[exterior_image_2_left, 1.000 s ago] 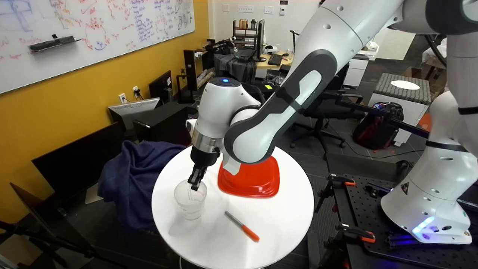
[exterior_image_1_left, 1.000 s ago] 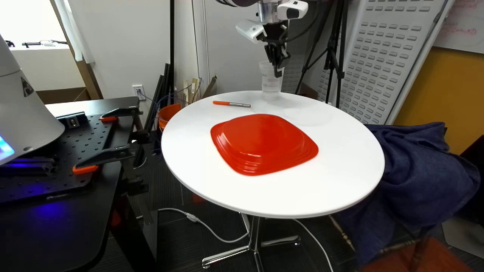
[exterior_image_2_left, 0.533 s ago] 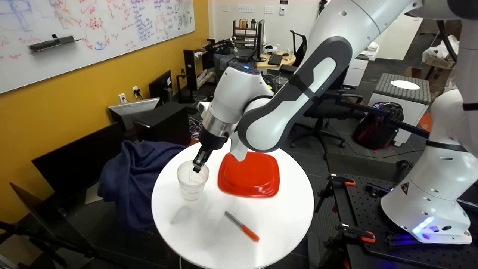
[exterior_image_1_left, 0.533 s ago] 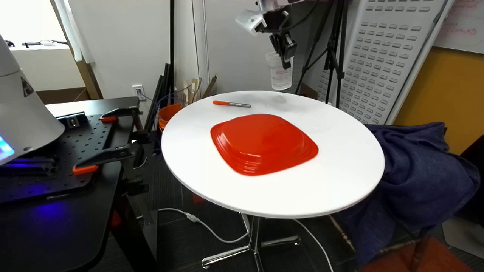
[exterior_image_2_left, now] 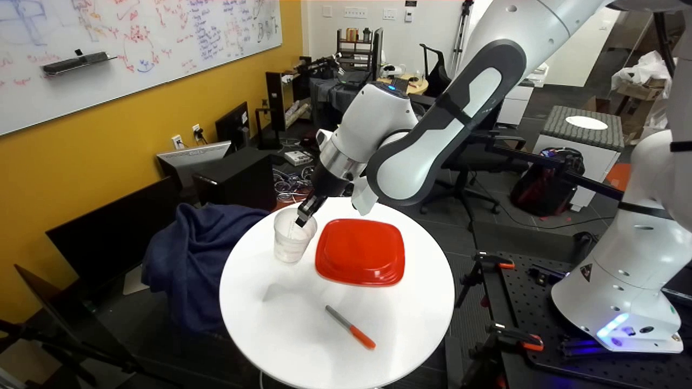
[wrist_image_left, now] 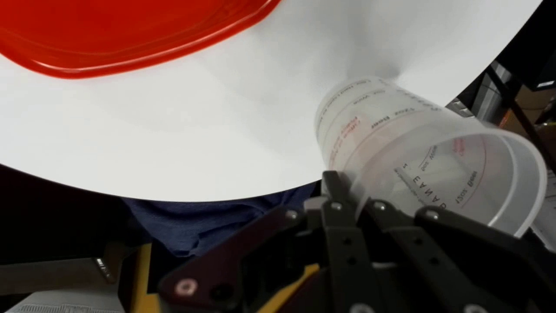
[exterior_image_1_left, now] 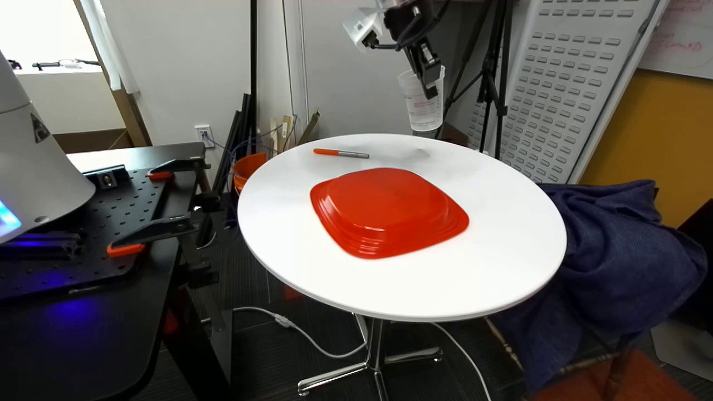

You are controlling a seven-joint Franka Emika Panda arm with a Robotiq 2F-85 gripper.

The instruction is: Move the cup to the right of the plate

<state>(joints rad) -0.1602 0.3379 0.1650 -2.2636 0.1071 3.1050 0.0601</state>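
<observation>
At the foot of the wrist view, the gripper point(wrist_image_left: 354, 198) is clamped on the cup point(wrist_image_left: 404, 134), pinching its wall at the rim with one finger inside the mouth and one outside. The cup is clear, tapered plastic; lines of red and dark print show on its side. It is held base down and leans slightly off upright. In both exterior views its base hangs above the white, round table point(exterior_image_2_left: 400, 324), and a faint shadow point(exterior_image_2_left: 278, 292) lies on that surface, apart from the base. The plate point(exterior_image_2_left: 361, 246), red and squarish with rounded corners, rests on the table. In an exterior view the cup appears near the plate, to the left of it in frame. An orange and grey pen point(exterior_image_2_left: 350, 327) lies on the same surface, apart from the plate. Beside the table hangs a dark blue cloth point(exterior_image_1_left: 618, 262); what bears it cannot be made out for certain. Farther back, in an exterior view, a black tripod point(exterior_image_1_left: 491, 83) stands next to a slotted panel point(exterior_image_1_left: 579, 72). In an exterior view, a whiteboard point(exterior_image_2_left: 157, 43) with coloured writing is mounted on a yellow wall point(exterior_image_2_left: 124, 124).
</observation>
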